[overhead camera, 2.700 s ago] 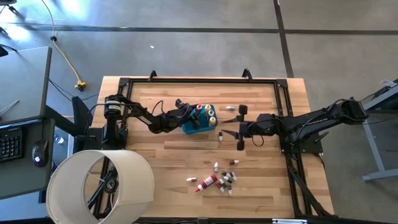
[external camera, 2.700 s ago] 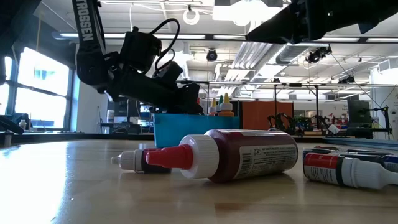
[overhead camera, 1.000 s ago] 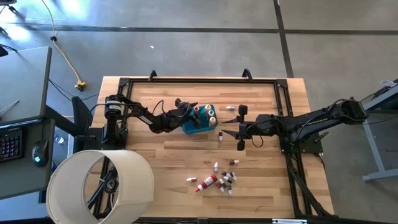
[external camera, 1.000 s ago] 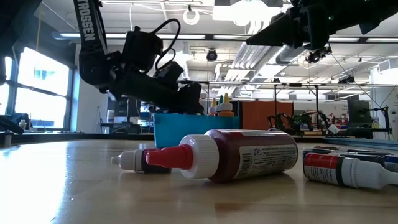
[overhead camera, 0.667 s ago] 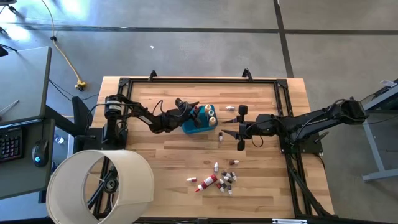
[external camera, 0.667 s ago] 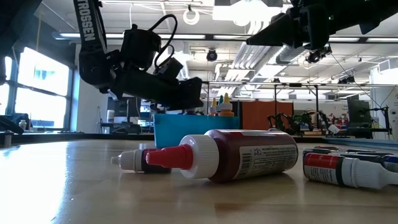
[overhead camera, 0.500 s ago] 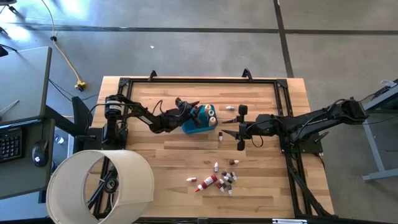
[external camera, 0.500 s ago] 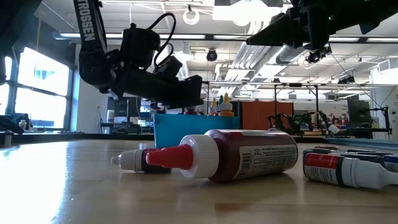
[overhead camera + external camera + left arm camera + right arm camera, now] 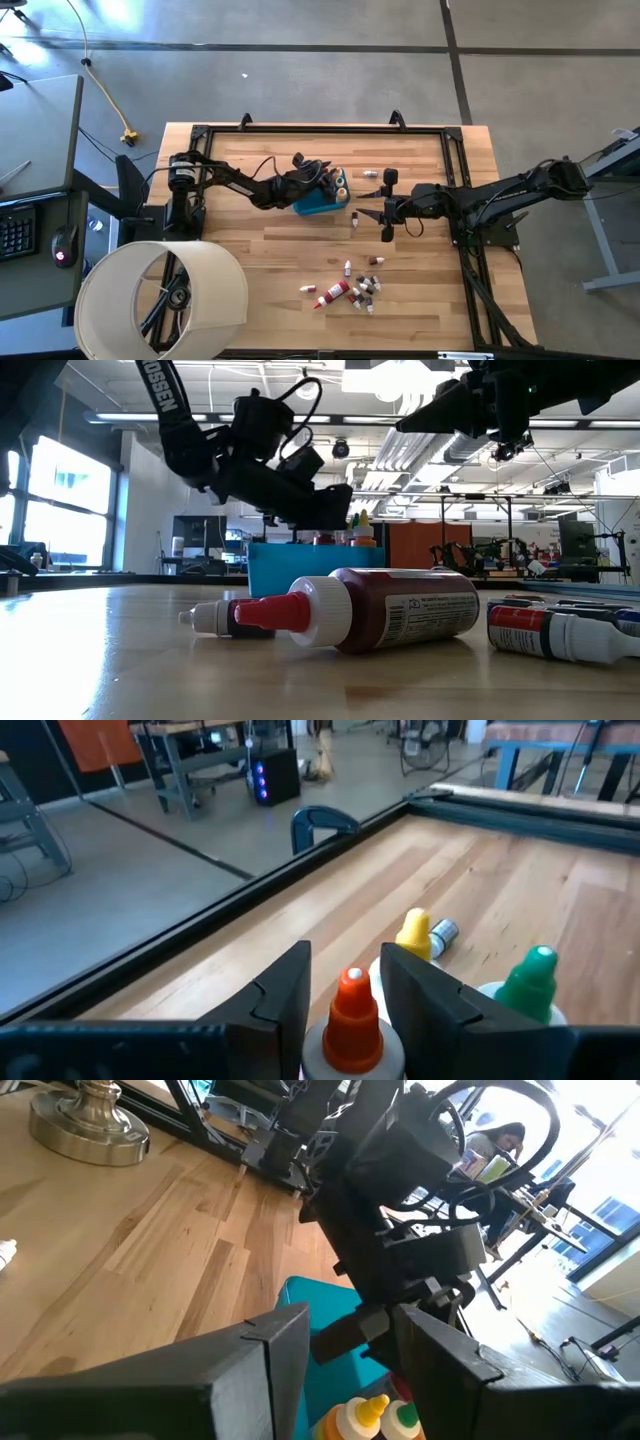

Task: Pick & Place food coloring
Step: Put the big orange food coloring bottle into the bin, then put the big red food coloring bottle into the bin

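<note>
The food coloring lies in two places. Several small bottles are scattered on their sides near the table's near edge, among them a dark-red bottle with a pale cap. Others stand upright in the blue tub: orange, yellow and green. My left gripper hovers open above the tub, and its fingers stand on either side of the orange bottle's cap. My right gripper hangs open to the right of the tub, above a small vial.
A large white lampshade lies at the table's near left corner. Another vial lies near the far edge. A black frame runs around the table. A brass lamp base shows in the right wrist view.
My left gripper has risen a little and moved toward the table's right, from the tub's left end to a spot over the bottles standing in it. The tub and the bottles on the table have stayed where they were.
</note>
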